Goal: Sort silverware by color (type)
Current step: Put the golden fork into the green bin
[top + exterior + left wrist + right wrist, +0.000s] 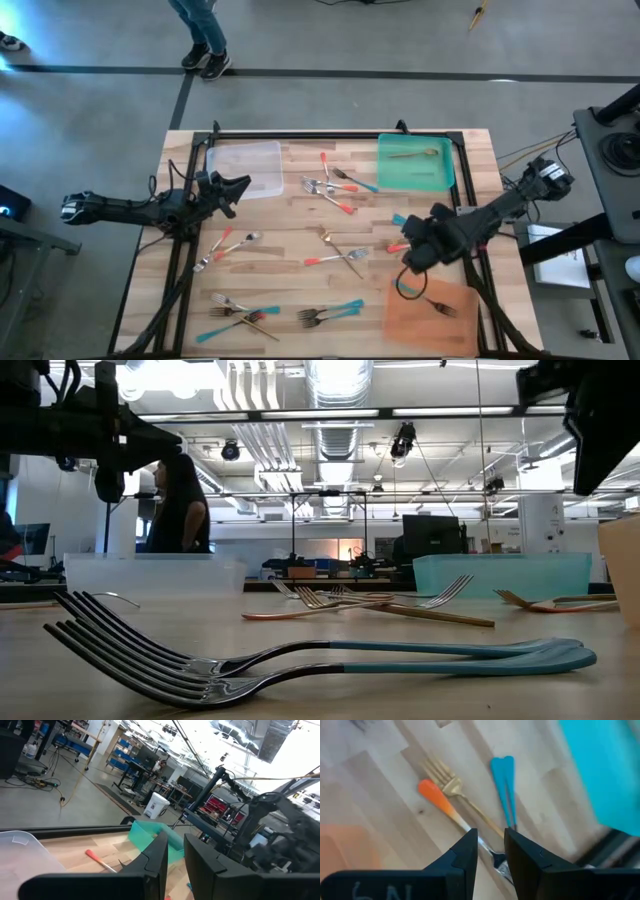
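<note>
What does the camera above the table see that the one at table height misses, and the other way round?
Only the high view shows the orange tray with a fork in it and both whole arms. Only the low view shows the ceiling lights and the upper body of a person standing behind the table. Both show the clear tray, the green tray and scattered forks.

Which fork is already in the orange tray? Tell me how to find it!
Look at the orange tray, the flat one at the table's corner just under the right pincer. One small fork lies on it, alone. Most of the other forks lie scattered on the bare wood; this is the only one resting on orange.
</note>
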